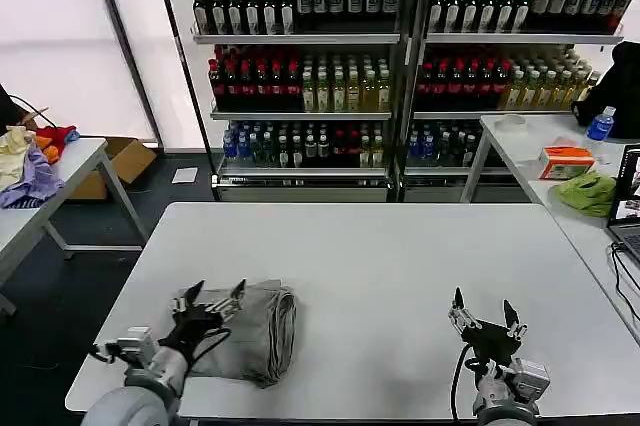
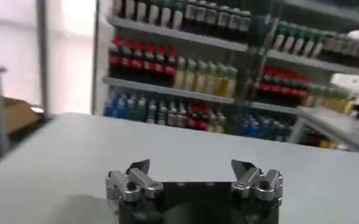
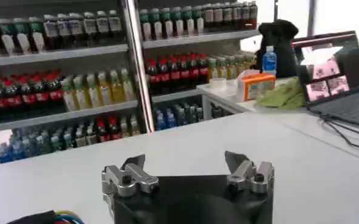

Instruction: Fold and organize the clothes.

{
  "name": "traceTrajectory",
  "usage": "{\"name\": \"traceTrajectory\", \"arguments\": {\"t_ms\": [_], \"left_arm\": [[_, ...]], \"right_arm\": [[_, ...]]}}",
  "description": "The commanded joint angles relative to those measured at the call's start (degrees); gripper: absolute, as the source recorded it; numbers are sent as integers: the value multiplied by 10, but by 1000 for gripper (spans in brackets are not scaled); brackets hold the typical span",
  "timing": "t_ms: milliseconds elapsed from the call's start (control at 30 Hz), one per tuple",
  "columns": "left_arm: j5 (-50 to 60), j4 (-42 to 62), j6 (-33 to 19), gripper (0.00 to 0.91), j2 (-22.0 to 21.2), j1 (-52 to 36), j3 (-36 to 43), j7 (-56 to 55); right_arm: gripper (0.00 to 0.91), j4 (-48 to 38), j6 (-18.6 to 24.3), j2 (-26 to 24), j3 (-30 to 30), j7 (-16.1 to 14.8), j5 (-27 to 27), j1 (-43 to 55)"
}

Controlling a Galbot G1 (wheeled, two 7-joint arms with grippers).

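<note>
1. Your grey T-shirt [image 1: 252, 331] lies folded into a thick bundle on the white table [image 1: 400, 266], toward the near left corner, with its rolled edge facing the table's middle. No chest print or collar strip can be made out on it.
2. Your left gripper [image 1: 212, 302] hovers over the bundle's left part with its fingers spread apart and nothing between them. From the head view you cannot tell whether the fingertips touch the cloth. In the left wrist view the same gripper [image 2: 194, 173] stands released, its 2 fingers wide apart, bare tabletop beyond.
3. Your right gripper [image 1: 484, 317] sits near the table's front edge on the right, well apart from the shirt. Its fingers point forward and are parted, holding nothing. The right wrist view shows it [image 3: 188, 170] released as well.
4. Behind the table, shelves of bottles [image 1: 310, 66] fill the back wall.
5. On your right, a side table [image 1: 530, 136] carries an orange box [image 1: 566, 161], a lime-green cloth [image 1: 588, 192] and a laptop [image 1: 628, 201].
6. On your left, another table [image 1: 60, 186] holds lilac, yellow and red fabrics [image 1: 35, 161].
</note>
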Motion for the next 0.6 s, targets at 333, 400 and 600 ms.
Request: {"name": "traceTrajectory", "arguments": {"t_ms": [333,400,600], "left_arm": [[79,82,-27,907,13,47,-84,42],[79,91,-27,907,10,44,-80,44],[79,111,-28,907,8,38,-72,52]], "right_arm": [[907,-6,-2,-4,-19,1,3,17],[907,-4,-2,-4,-18,1,3,15],[907,-1,-2,1,-18,1,0,11]]}}
